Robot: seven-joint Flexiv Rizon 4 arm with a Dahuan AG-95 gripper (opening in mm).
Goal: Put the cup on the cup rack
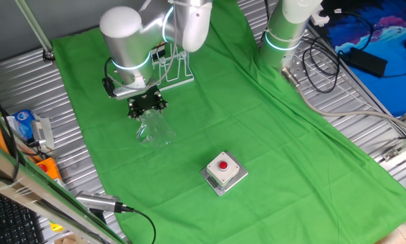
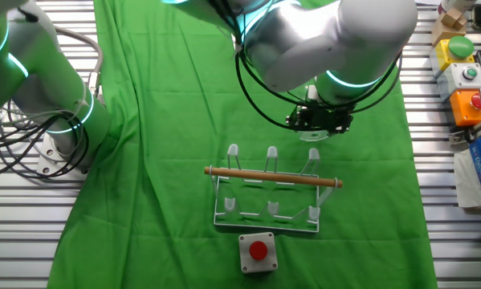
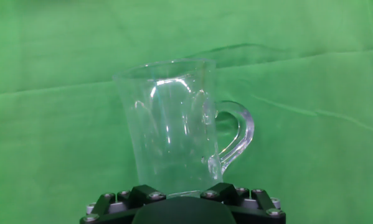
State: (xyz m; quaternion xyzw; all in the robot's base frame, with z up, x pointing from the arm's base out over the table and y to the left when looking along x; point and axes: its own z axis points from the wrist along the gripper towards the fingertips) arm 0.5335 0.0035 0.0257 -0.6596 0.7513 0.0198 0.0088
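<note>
The transparent cup (image 1: 155, 129) with a side handle lies on its side at my gripper (image 1: 146, 106), on the green cloth left of centre. In the hand view the cup (image 3: 174, 130) fills the middle, handle to the right, and its base sits between my black fingers (image 3: 147, 194). The gripper (image 3: 186, 191) looks shut on the cup's base. The white wire cup rack (image 1: 173, 69) with a wooden top bar stands behind the gripper, partly hidden by the arm. In the other fixed view the rack (image 2: 269, 193) stands in front of the gripper (image 2: 320, 120), and the cup there is barely visible.
A box with a red button (image 1: 224, 173) sits on the cloth nearer the front, and in the other fixed view (image 2: 258, 251) it sits just in front of the rack. A second arm's base (image 1: 284, 34) stands at the back right. Cables and clutter lie on the metal table beyond the cloth edges.
</note>
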